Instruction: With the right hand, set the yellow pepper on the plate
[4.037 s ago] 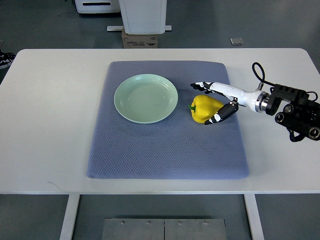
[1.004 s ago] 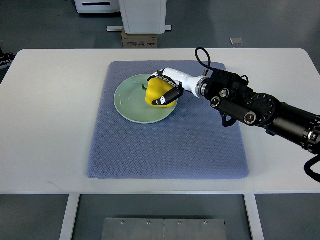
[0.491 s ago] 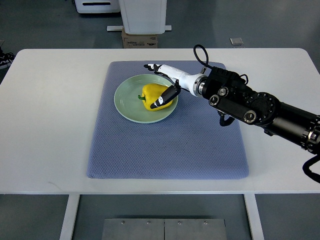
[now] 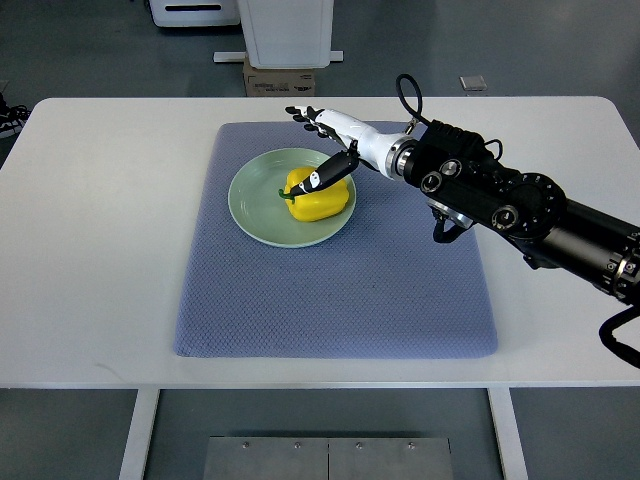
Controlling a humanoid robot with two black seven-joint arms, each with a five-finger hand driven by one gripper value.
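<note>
Top view: yellow pepper [image 4: 318,196] on plate [image 4: 256,217]; no legible writing.

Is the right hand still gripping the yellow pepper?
No: the right hand has its fingers spread, and the yellow pepper rests on the green plate.

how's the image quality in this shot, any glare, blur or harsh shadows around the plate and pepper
Top view: even, soft light; the yellow pepper and the plate are sharp, with only faint shadows and no strong glare; the right hand, open above the pepper, shows no motion blur; the white table is bright but not washed out; the mat's weave stays crisp to the edges.
</note>
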